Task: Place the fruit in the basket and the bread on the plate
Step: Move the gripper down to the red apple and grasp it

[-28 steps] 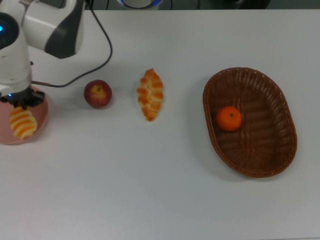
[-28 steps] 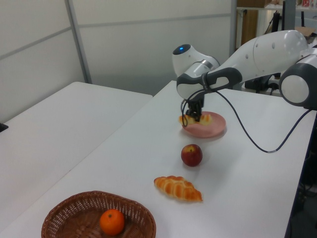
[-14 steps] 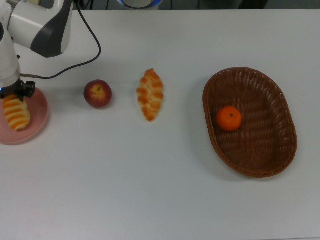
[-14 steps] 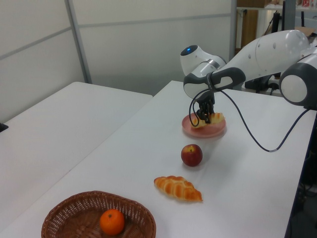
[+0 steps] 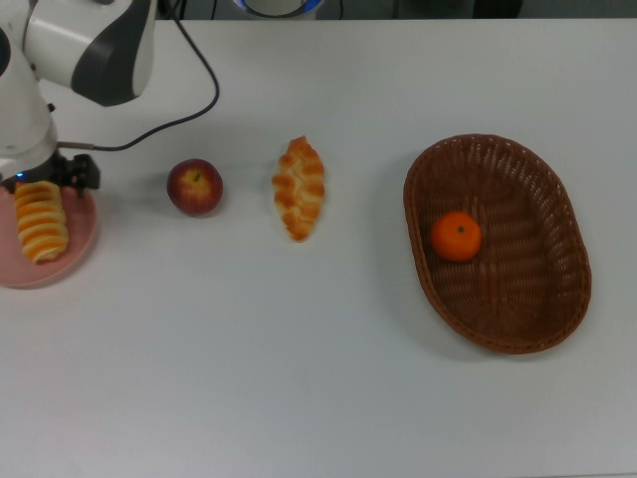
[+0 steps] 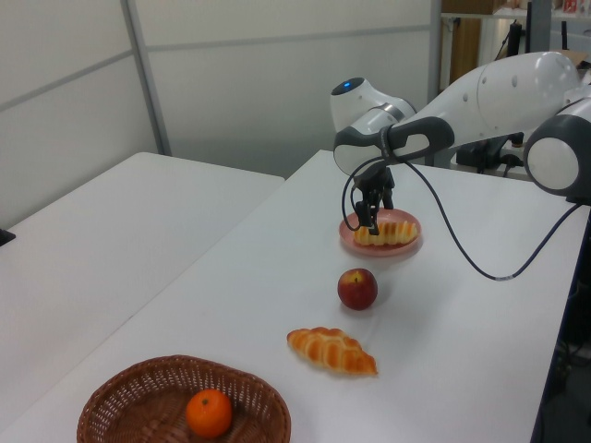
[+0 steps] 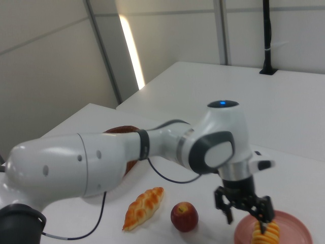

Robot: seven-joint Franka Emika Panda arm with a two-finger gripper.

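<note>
Gripper (image 7: 244, 207) hangs spread and empty just above the striped roll (image 5: 40, 221), which lies on the pink plate (image 5: 70, 261) below it. Tangerine (image 5: 456, 236) sits in the basket (image 5: 557, 309), well away. Apple (image 5: 195, 186) and braided roll (image 5: 300, 188), near, remain on the table.

- My work surface is a plain white table (image 5: 299, 378).
- A small round pink plate (image 5: 75, 254) sits at the top view's left edge.
- A dark red apple (image 5: 194, 186) lies near it.
- A braided golden-brown roll (image 5: 300, 188) lies beside the apple.
- A large oval brown wicker basket (image 5: 537, 319) stands at the top view's right.
</note>
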